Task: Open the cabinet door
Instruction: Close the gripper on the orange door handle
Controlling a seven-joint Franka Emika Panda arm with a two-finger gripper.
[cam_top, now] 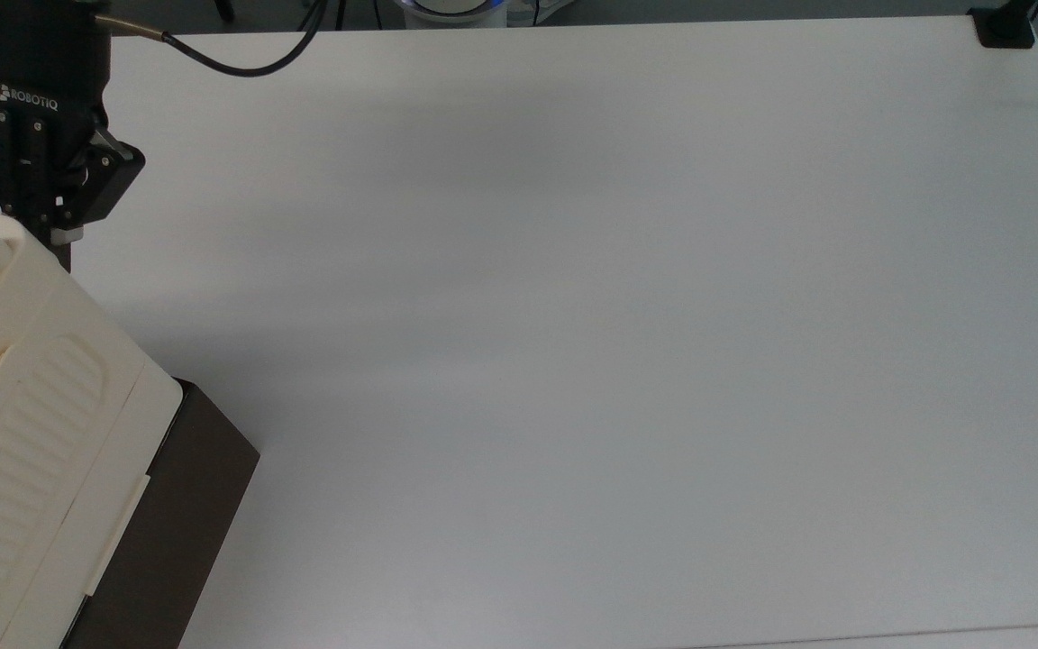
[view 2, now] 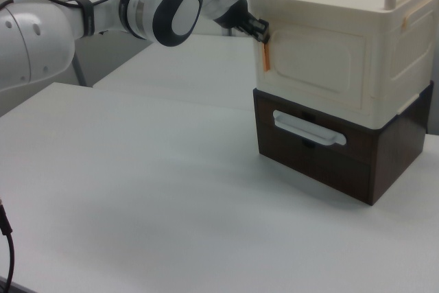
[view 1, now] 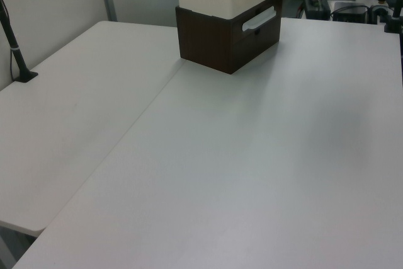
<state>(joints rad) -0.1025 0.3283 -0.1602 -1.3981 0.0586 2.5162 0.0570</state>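
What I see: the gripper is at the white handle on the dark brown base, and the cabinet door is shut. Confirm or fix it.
Wrong on where the gripper is. In the right view the gripper is up at the cream cabinet door, by the orange tab on its edge, not at the white handle on the dark brown base. The door does look shut.
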